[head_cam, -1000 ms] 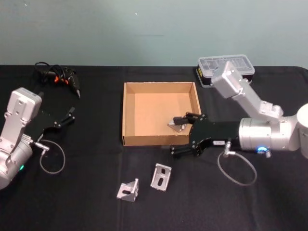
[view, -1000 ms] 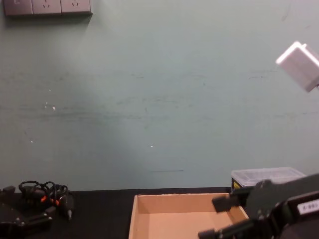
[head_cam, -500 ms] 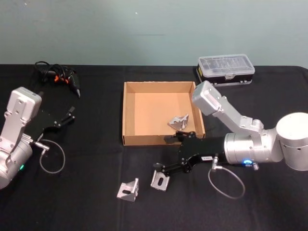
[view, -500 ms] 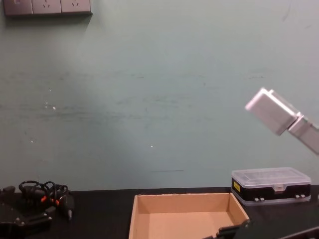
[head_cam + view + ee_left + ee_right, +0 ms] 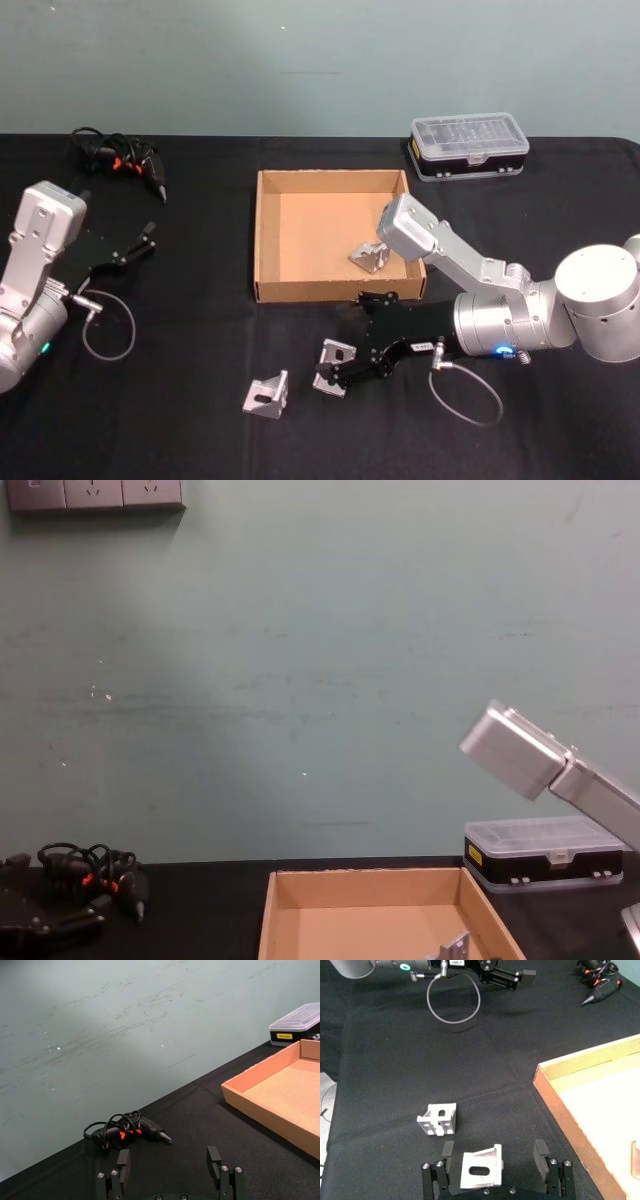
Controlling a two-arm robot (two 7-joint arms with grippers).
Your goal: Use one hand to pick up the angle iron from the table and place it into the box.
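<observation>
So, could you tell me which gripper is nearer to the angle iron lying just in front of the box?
Right. The right gripper is open and straddles that angle iron. The left gripper sits far off, near the left edge of the table.

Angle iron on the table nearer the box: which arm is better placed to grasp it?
Right. The right gripper is open, its fingers on either side of that angle iron; the left gripper is far off at the left of the table.

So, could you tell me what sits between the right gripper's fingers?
An angle iron on the table, with gaps either side, as the right wrist view shows; the right gripper is open.
</observation>
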